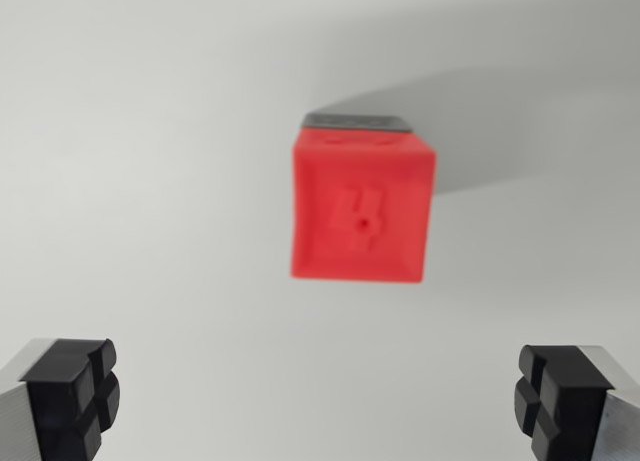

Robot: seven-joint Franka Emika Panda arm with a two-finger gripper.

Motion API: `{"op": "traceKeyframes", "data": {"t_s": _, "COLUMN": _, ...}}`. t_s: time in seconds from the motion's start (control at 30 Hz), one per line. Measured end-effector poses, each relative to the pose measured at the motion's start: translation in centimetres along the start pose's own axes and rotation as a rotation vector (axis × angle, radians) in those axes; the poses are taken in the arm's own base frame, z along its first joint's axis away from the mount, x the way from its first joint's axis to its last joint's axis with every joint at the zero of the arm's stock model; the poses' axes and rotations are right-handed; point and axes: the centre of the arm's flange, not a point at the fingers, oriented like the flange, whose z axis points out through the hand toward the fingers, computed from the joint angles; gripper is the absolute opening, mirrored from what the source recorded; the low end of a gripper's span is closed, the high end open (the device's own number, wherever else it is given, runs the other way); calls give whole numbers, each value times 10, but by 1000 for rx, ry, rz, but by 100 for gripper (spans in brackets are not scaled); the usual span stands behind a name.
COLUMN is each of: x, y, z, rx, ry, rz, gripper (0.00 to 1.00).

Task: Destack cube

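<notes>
The red cube (362,203) sits a little right of the frame's centre and slightly above it, and we see it from above and somewhat blurred. Its top face carries a raised figure with a small hole in it, and two small holes show along its far edge. Behind that upper edge we make out a thin dark grey strip (360,120), a second block under the red one, though we cannot tell more of it. Both rest on the plain white worktop (150,181), and a soft shadow runs toward the upper right. Our hand (318,401) is spread wide: its black fingertips (72,393) stand at the lower left and lower right corners, holding nothing, well apart from the cube.
</notes>
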Motion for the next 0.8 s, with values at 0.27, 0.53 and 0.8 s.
{"op": "traceKeyframes", "data": {"t_s": 0.27, "x": 14, "y": 6, "z": 25, "rx": -3, "ry": 2, "rz": 8, "gripper": 100}}
{"op": "traceKeyframes", "data": {"t_s": 0.53, "x": 13, "y": 4, "z": 60, "rx": -5, "ry": 1, "rz": 5, "gripper": 100}}
{"op": "traceKeyframes", "data": {"t_s": 0.8, "x": 14, "y": 4, "z": 90, "rx": -4, "ry": 2, "rz": 4, "gripper": 100}}
